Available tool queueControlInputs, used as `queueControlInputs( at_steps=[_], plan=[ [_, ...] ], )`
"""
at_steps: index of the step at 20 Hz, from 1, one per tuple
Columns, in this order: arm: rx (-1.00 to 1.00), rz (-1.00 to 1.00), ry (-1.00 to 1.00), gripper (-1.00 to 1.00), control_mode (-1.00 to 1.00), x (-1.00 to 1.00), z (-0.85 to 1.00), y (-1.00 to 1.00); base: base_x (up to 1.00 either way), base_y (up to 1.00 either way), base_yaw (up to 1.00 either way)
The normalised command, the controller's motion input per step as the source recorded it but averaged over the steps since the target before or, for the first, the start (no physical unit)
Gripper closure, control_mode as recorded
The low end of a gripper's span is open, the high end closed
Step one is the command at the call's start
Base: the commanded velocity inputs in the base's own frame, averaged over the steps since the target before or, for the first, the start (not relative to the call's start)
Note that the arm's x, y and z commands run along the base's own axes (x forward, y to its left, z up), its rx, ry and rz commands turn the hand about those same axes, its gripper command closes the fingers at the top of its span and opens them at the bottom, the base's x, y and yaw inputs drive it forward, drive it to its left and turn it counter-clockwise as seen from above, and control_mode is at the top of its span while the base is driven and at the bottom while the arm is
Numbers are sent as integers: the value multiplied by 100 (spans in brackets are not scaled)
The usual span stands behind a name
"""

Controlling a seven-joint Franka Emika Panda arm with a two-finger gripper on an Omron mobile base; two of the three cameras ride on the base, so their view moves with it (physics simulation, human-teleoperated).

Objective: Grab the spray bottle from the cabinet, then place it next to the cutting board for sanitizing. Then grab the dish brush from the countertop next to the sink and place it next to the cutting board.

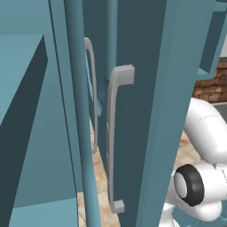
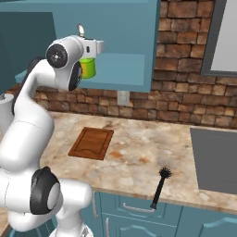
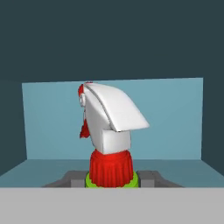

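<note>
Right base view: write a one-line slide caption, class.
Arm reaches its pincer to the green spray bottle in the cabinet; cutting board and dish brush wait below.

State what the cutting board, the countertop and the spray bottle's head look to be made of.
Cutting board: wood, matte brown with a darker groove near the rim. Countertop: polished stone, likely marble or granite, given the mottled tan and rust patches. Spray bottle: plastic, judging by the smooth white moulded head and ribbed red collar.

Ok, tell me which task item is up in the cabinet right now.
The green spray bottle with white head, at the hand; the black dish brush lies on the countertop.
</note>
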Motion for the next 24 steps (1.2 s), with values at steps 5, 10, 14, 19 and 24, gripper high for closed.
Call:
queueControlInputs(
  at_steps=[5, 10, 14, 19, 24],
  plan=[
    [0, 0, -1, 100, -100, -46, 0, 0, 0, 0, 0],
    [0, 0, -16, 100, -100, -78, -2, -6, 0, 0, 0],
    [0, 0, -19, 100, -100, -88, -2, -10, 0, 0, 0],
    [0, 0, -4, 100, -100, -98, 2, -19, 0, 0, 0],
    [-7, 0, 17, 100, -100, -68, -17, -30, 0, 0, 0]
  ],
)
